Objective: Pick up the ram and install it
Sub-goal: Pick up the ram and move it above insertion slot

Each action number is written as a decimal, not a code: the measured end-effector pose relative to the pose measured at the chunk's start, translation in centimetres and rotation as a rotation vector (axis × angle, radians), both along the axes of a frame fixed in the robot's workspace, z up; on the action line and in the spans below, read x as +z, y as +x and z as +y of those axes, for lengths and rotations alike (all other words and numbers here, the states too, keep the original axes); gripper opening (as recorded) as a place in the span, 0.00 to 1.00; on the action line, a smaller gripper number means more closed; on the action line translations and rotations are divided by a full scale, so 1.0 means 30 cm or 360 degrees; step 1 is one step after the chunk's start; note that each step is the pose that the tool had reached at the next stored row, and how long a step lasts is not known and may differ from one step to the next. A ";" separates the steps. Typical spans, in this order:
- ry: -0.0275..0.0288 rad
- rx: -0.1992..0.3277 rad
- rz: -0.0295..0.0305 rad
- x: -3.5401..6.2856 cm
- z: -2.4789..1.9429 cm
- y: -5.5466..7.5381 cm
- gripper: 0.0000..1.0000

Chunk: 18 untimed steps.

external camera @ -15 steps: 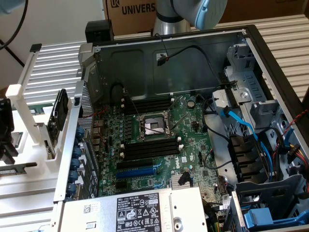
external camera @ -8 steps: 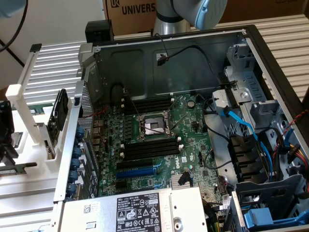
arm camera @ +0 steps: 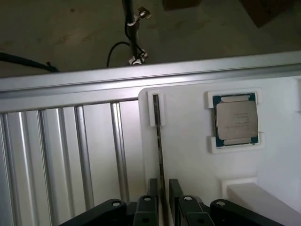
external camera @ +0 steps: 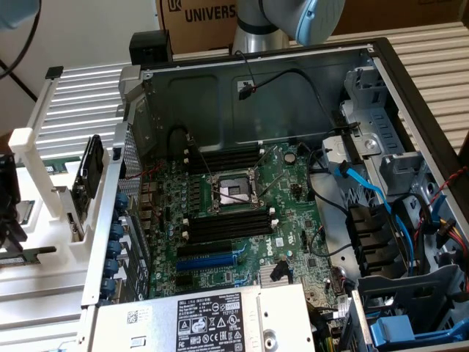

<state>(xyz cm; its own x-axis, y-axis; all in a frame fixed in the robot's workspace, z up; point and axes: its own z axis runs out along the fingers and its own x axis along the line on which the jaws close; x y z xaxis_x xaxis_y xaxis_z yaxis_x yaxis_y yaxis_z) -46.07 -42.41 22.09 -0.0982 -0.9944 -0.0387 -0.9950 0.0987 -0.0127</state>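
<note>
The ram (arm camera: pixel 159 141) is a long thin dark stick standing on edge in a white holder (arm camera: pixel 188 155), one end in a white clip (arm camera: pixel 155 109). My gripper (arm camera: pixel 163 189) is open and sits over the stick's near end, with one black finger (arm camera: pixel 152 188) close on one side and the other finger (arm camera: pixel 175 188) a little apart on the other side. In the exterior view the gripper (external camera: pixel 9 205) is a dark shape at the far left edge, outside the computer case. On the motherboard, the black memory slots (external camera: pixel 227 224) beside the processor socket (external camera: pixel 234 192) look bare.
A processor chip (arm camera: pixel 235 120) lies in a pocket of the white holder. Ribbed aluminium rails (arm camera: pixel 70 155) run beside the holder. The open case (external camera: pixel 256 81) holds the motherboard, a blue expansion slot (external camera: pixel 209 260), blue cables (external camera: pixel 366 187) and a power supply (external camera: pixel 212 319).
</note>
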 end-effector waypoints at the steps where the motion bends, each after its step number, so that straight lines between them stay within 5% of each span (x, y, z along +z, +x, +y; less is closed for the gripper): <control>1: 0.00000 0.0028 0.00001 0.000 0.000 0.000 0.24; 9: 0.00000 0.0192 -0.00031 -0.007 0.000 0.000 0.24; 18: 0.00006 0.0216 0.00040 -0.027 0.000 0.001 0.24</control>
<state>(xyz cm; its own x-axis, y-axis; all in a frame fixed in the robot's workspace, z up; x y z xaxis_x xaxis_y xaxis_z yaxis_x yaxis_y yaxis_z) -46.04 -42.41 21.29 0.0371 -0.9985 -0.0390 -0.9993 -0.0367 -0.0102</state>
